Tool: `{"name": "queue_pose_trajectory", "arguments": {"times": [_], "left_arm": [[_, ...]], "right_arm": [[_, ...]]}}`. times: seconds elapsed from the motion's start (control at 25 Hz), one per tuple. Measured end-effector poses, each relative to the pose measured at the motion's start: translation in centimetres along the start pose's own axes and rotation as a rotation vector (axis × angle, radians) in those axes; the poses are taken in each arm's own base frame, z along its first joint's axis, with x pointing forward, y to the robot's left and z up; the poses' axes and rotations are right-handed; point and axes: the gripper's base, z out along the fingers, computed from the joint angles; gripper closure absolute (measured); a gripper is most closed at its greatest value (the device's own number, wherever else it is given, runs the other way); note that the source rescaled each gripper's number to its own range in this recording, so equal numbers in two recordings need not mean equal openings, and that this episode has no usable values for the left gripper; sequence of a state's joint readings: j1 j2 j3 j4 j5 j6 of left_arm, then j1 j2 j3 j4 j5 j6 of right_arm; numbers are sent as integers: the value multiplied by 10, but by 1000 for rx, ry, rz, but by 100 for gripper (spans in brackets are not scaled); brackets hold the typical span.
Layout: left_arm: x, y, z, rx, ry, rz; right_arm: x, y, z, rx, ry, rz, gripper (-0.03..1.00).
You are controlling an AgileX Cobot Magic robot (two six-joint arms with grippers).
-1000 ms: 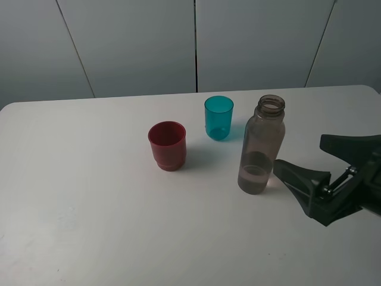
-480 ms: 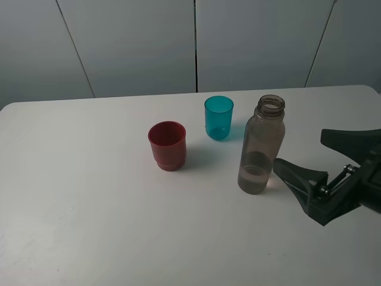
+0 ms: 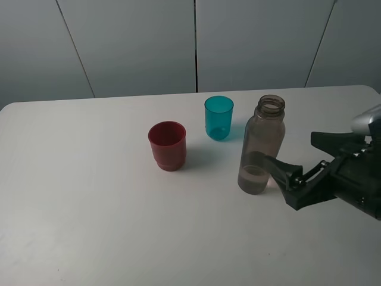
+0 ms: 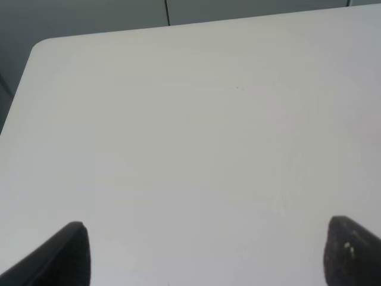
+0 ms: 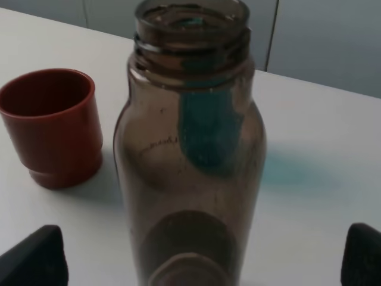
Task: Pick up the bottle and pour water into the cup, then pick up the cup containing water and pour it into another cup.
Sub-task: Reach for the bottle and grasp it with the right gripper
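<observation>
Right claw [image 3: 289, 149] nearer the bottle [image 3: 262, 140]

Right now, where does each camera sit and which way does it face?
Exterior high: mounted high, looking down at the table, red cup, teal cup and bottle; the open right gripper shows by the bottle.
Left wrist: on the left arm, facing the table; the open left gripper shows its tips.
Right wrist: on the right arm, facing the bottle close up; its gripper's tips show.
Shared: exterior high and right wrist both show bottle and both cups.
</observation>
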State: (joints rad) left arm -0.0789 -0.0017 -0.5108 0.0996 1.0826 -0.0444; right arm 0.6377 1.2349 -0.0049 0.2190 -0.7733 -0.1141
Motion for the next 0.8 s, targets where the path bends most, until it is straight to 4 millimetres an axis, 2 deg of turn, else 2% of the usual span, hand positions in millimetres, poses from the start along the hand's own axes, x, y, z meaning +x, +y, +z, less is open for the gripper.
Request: {"name": "queue_pose_trajectory", "arguments": {"times": [0.12, 0.28, 0.52, 0.8], "left_arm": [[0, 0, 0, 0, 0, 0], [0, 0, 0, 0, 0, 0], [0, 0, 0, 0, 0, 0], [0, 0, 0, 0, 0, 0]], "right_arm": [[8, 0, 9, 16, 34, -9, -3], [8, -1, 17, 32, -30, 18, -3], [18, 2, 27, 19, -27, 9, -3], [30, 5, 44, 10, 41, -3, -3]]}}
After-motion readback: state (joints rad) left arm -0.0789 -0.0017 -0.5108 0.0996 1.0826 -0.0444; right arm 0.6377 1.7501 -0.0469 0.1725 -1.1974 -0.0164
